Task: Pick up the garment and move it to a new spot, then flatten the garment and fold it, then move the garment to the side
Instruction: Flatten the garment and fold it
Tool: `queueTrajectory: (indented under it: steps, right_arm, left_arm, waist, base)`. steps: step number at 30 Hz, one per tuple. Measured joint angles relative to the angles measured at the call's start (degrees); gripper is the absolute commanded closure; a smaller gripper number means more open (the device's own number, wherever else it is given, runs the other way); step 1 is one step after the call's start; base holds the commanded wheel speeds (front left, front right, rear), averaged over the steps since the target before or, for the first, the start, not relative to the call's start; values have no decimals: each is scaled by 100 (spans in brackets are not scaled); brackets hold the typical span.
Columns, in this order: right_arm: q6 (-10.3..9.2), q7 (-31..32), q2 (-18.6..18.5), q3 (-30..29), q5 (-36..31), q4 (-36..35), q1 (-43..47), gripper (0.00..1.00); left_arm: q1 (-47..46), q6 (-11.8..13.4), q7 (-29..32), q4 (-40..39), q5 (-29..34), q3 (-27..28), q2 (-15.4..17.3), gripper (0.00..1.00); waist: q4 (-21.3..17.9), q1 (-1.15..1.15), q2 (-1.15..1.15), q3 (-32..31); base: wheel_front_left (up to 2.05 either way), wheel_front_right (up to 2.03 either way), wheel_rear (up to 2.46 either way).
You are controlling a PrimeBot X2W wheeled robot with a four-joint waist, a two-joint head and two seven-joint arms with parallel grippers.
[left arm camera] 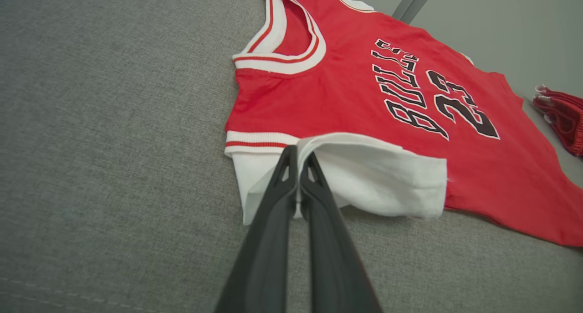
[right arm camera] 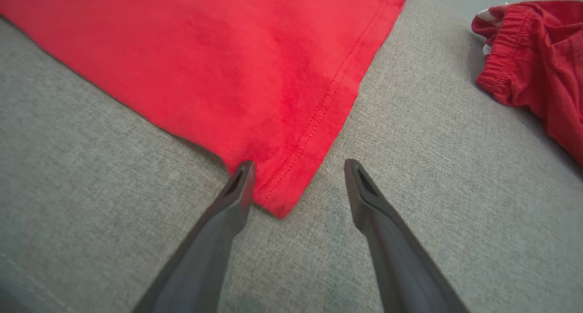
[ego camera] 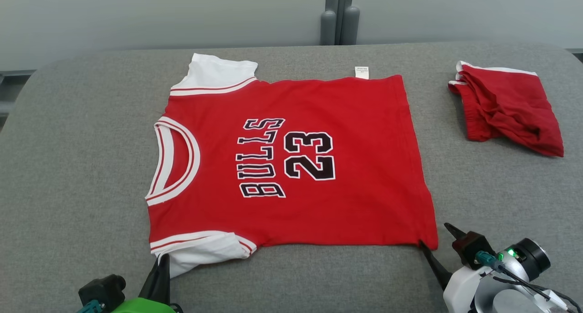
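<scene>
Left end effector (left arm camera: 298, 156) is pinched shut on the near white sleeve (left arm camera: 378, 176) of the jersey (ego camera: 291, 167), which lies flat on the grey table (ego camera: 68, 167), while the right end effector (right arm camera: 298, 167) stands wide astride its hem corner (right arm camera: 278, 199); the cloth looks light and limp, best lifted by such edges.

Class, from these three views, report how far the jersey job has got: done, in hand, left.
Done: the jersey lies spread flat, print up, on the grey surface. In hand: the left claw is shut on the near white sleeve; the right claw stands open around the near hem corner, not yet gripping. Left: the fold itself, then moving it aside.
</scene>
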Motion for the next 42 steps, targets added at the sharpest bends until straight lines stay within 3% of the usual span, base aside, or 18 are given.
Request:
queueTrajectory:
  steps: [11,12,14,17,24,36,42]
  right_arm:
    - [68,-13,126,104,15,263,-151,2]
    - [70,-19,127,100,36,286,-149,14]
    - [75,-56,133,82,82,334,-147,54]
    - [97,-63,179,27,212,408,-138,63]
    - [145,-99,573,-267,802,587,-46,100]
    - [199,-115,739,-605,1351,704,-50,100]
    - [249,-141,720,-779,1591,412,-61,100]
  left_arm:
    - [-1,1,-51,9,-1,8,-2,100]
    - [-1,1,-52,12,-1,8,-2,100]
    - [-1,0,-56,21,-1,8,-2,100]
    - [-1,0,-57,33,-1,8,-3,100]
    - [-1,0,-58,82,-1,8,-5,100]
    - [-1,-11,-157,102,-1,42,2,100]
    - [-7,-67,-345,-263,42,169,29,100]
  waist:
    - [67,0,0,61]
    - [65,0,0,59]
    - [56,0,0,56]
    - [33,0,0,50]
    - [-30,0,0,25]
    - [-77,0,0,-84]
    - [-139,0,0,-203]
  base:
    - [0,0,0]
    - [0,0,0]
    - [0,0,0]
    - [0,0,0]
    - [0,0,0]
    - [0,0,0]
    - [0,0,0]
